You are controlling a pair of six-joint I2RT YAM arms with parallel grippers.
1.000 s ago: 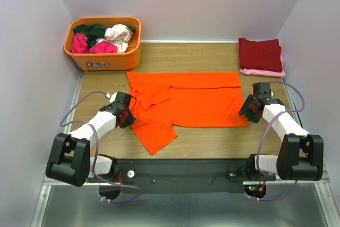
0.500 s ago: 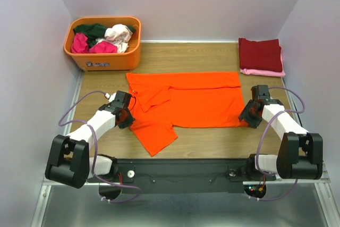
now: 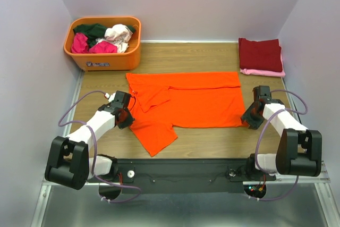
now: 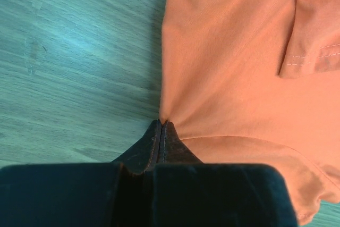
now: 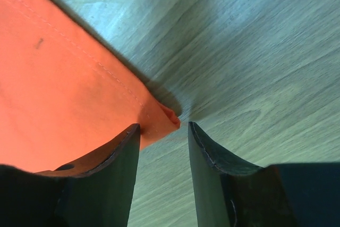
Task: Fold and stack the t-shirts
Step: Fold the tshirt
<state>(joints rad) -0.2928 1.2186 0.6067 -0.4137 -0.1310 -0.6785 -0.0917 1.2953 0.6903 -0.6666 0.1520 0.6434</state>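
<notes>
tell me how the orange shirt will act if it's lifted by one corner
Probably floppy: the orange t-shirt lies flat with a sleeve folded over, so it should drape and sag. Likely light: the shut jaws of the left gripper pinch just its edge.

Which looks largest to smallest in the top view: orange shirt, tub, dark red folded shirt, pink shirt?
1. orange shirt, spread flat
2. tub
3. dark red folded shirt
4. pink shirt, only its edge showing beneath the red one
</notes>
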